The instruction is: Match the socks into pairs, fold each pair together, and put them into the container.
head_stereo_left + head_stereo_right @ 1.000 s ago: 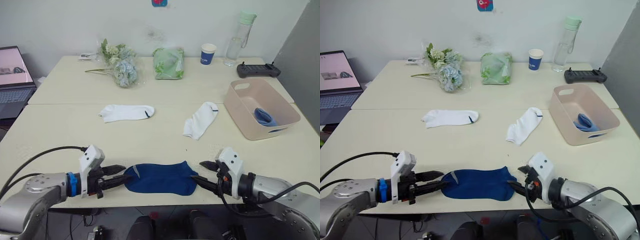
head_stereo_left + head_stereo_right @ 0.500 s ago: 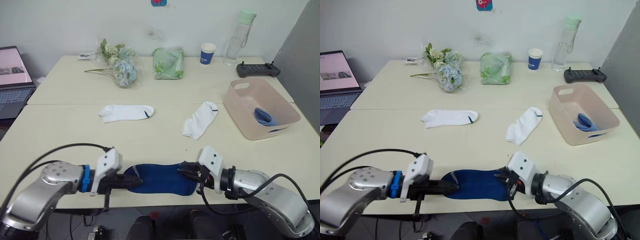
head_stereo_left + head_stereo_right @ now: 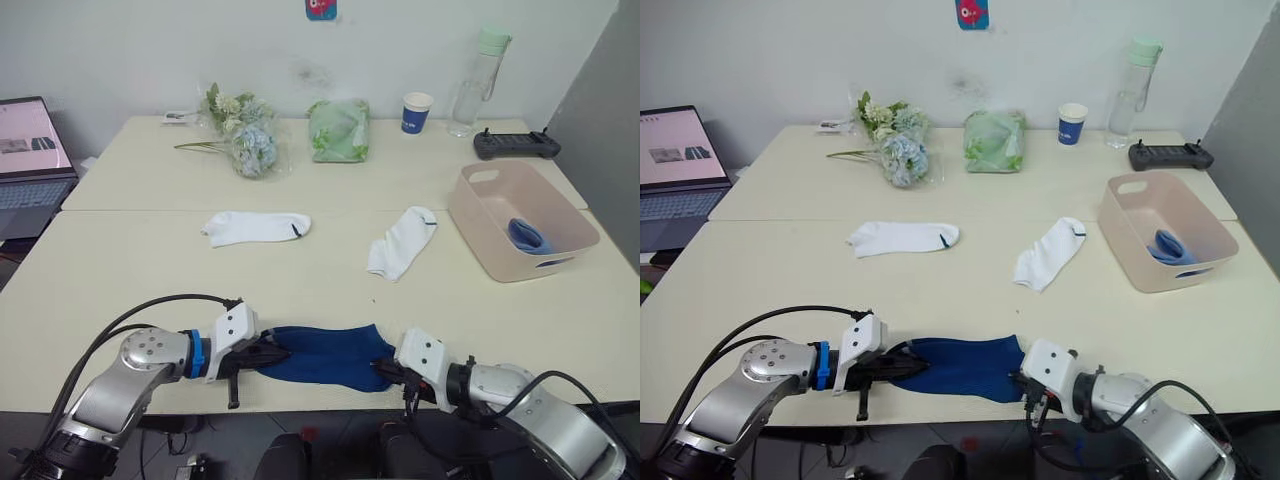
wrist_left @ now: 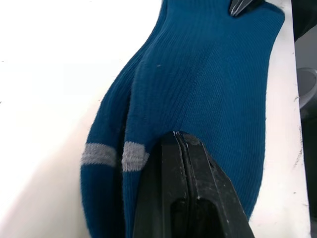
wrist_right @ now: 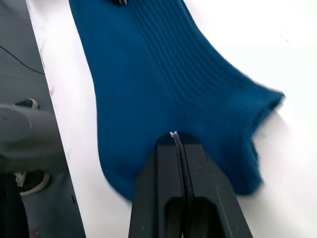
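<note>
Both end effectors pinching navy socks (image 3: 325,353) (stacked), pink container (image 3: 487,232) holding light blue sock (image 3: 528,235)

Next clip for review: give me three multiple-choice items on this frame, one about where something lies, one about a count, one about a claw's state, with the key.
1. Where do the navy socks lie?
A. In the tub
B. At the table's near edge, between the claws
C. Beside the flowers

2. How many white socks lie on the table?
A. One
B. Two
C. Four

3. What state is the left claw in?
A. Shut on the navy socks
B. Wide open above the tub
C. Holding the cup

Key:
1 B: the navy fabric lies at the near edge between the left claw and the right claw.
2 B: one white sock lies left of centre, another towards the pink tub.
3 A: the left wrist view shows its fingers pressed together on the fabric.
</note>
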